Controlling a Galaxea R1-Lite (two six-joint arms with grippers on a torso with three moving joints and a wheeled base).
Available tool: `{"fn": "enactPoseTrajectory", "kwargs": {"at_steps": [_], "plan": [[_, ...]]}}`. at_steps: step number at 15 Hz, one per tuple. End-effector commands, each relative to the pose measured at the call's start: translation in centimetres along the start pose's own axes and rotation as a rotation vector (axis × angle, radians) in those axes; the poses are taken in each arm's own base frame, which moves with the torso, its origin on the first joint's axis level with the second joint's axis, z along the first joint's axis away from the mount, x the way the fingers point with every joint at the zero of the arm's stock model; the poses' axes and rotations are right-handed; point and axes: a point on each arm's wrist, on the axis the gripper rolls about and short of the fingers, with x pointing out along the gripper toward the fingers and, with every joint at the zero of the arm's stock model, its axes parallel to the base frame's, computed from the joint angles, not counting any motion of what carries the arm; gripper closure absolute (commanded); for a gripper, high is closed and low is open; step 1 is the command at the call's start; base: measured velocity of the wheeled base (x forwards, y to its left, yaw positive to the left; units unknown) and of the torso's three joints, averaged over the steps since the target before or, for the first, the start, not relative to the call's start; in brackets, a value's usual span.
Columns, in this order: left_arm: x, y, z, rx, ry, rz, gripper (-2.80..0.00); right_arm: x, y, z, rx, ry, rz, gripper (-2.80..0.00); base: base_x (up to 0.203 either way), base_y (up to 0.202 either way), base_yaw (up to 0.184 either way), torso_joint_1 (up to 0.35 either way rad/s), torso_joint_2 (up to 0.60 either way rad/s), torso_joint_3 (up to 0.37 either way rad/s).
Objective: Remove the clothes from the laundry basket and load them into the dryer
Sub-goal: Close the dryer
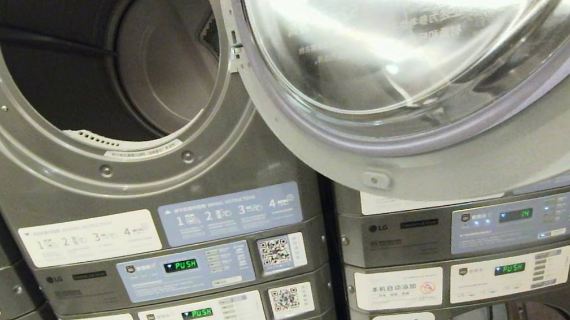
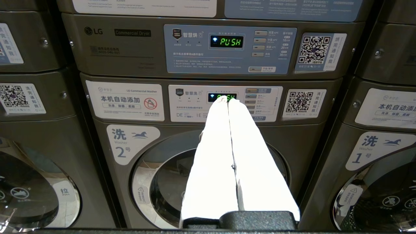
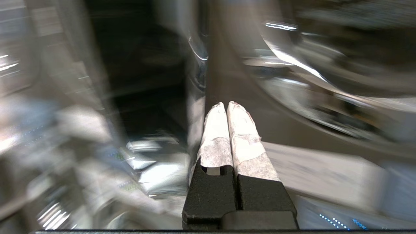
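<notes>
At upper left of the head view, the dryer (image 1: 95,81) stands with its glass door (image 1: 432,45) swung open right; the drum shows no clothes. Laundry basket: out of view. Left gripper (image 2: 227,100) and right gripper (image 3: 226,104) are closed, empty. Loading remains undone.

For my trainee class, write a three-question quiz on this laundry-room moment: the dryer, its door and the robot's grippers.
1. True or false: the dryer's round glass door is swung open.
2. What word glows green on the dryer's display?
3. The right gripper is: A) shut on a garment, B) shut with nothing in it, C) wide open.

Key: 1 true. 2 PUSH. 3 B. The left gripper is also shut with nothing in it, facing the washer below.
</notes>
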Motion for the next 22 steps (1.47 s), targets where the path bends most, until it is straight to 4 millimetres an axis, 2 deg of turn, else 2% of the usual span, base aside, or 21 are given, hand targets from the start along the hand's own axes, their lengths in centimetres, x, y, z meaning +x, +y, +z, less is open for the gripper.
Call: {"fn": "enactPoseTrajectory", "kwargs": {"at_steps": [1,3,4,6,8,9,12,14,17,19,22], "plan": [[0.0,0.0,0.0,0.0,0.0,0.0,0.0,-0.2,3.3,0.8,-0.007,-0.005,0.307,0.0,0.0,0.0,0.0,0.0,0.0,0.0],[0.0,0.0,0.0,-0.001,0.0,0.0,0.0,-1.1,6.2,1.1,0.01,0.023,0.621,0.0,0.0,0.0,0.0,0.0,0.0,0.0],[0.0,0.0,0.0,-0.003,0.002,0.0,0.0,-2.0,7.0,1.2,0.029,0.034,0.732,0.0,0.0,0.0,0.0,0.0,0.0,0.0],[0.0,0.0,0.0,0.0,0.0,0.002,0.0,-3.1,7.5,1.1,0.068,0.071,0.798,0.0,0.0,0.0,0.0,0.0,0.0,0.0],[0.0,0.0,0.0,0.0,0.0,0.002,0.0,-3.2,6.7,0.4,0.088,0.107,0.618,0.0,0.0,0.0,0.0,0.0,0.0,0.0],[0.0,0.0,0.0,0.0,0.0,0.002,0.0,-3.3,6.3,-0.6,0.09,0.141,0.542,0.0,0.0,0.0,0.0,0.0,0.0,0.0],[0.0,0.0,0.0,0.0,0.0,0.002,0.0,-3.7,5.7,-2.1,0.08,0.177,0.463,0.0,0.0,0.0,0.0,0.0,0.0,0.0],[0.0,0.0,0.0,-0.003,0.002,0.0,0.0,-3.5,4.8,-3.6,0.063,0.202,0.275,0.0,0.0,0.0,0.0,0.0,0.0,0.0],[0.0,0.0,0.0,-0.003,0.002,0.001,0.0,-4.3,2.9,-8.4,-0.007,0.321,0.031,0.0,0.0,0.0,0.0,0.0,0.0,0.0],[0.0,0.0,0.0,-0.003,0.002,0.001,0.0,-5.9,1.5,-12.0,-0.063,0.409,-0.111,0.0,0.0,0.0,0.0,0.0,0.0,0.0],[0.0,0.0,0.0,-0.003,0.002,0.0,0.0,-8.3,0.3,-15.9,-0.1,0.512,-0.21,0.0,0.0,0.0,0.0,0.0,0.0,0.0]]}}
